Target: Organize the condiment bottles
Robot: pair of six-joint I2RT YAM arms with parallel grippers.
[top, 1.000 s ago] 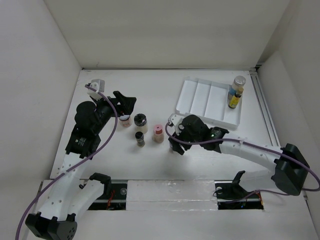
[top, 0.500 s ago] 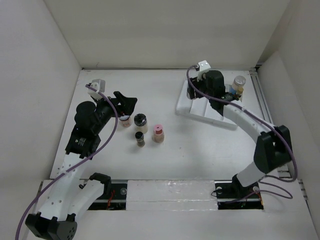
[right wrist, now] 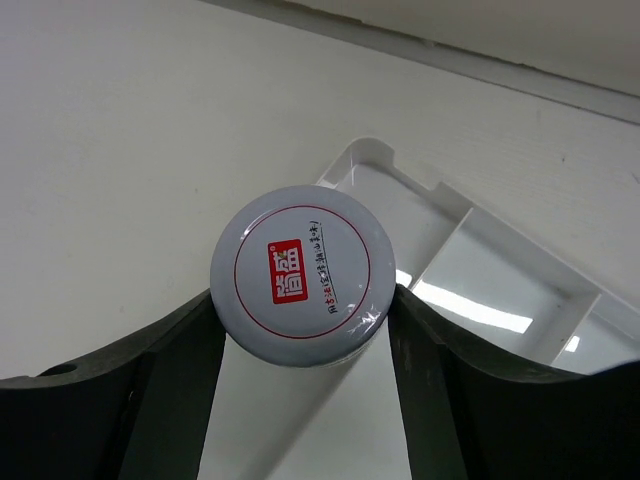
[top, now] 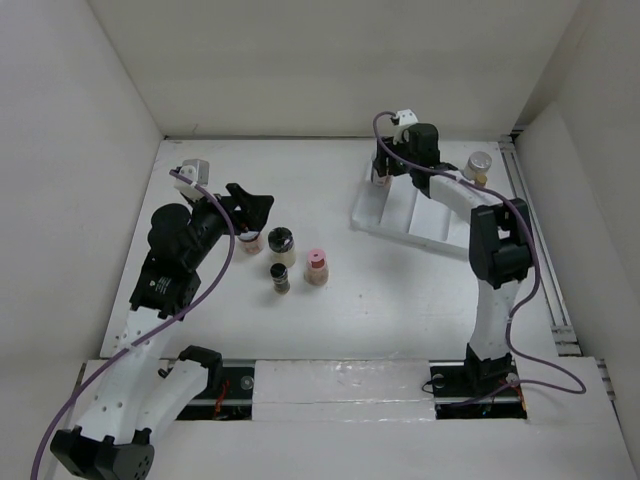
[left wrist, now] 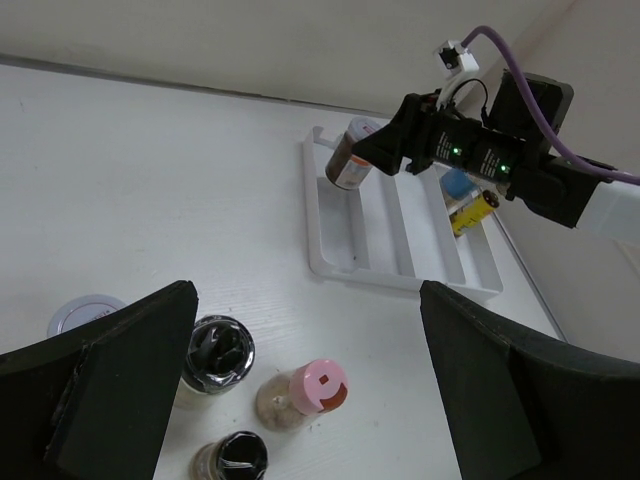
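Note:
My right gripper (top: pixel 384 172) (right wrist: pixel 303 300) is shut on a jar with a pale cap and a red logo (right wrist: pixel 302 272), held over the far left corner of the white tray (top: pixel 372 205); the jar also shows in the left wrist view (left wrist: pixel 349 156). A silver-capped jar (top: pixel 478 164) stands at the tray's right end, with a blue label (left wrist: pixel 458 185) and a slim yellow-labelled bottle (left wrist: pixel 473 211) beside it. On the table stand a silver-capped jar (top: pixel 250 240), a black-capped jar (top: pixel 281 240), a small black-capped bottle (top: pixel 280 277) and a pink-capped bottle (top: pixel 316 266). My left gripper (top: pixel 257 205) (left wrist: pixel 300 400) is open above them.
White walls enclose the table on the left, back and right. The right arm stretches from its base (top: pixel 478 380) across the tray's right side. The tray's compartments show in the right wrist view (right wrist: pixel 500 290).
The right arm has swung from the middle of the table, near the pink-capped bottle, up to the tray's far left corner with the jar. The left arm has not moved.

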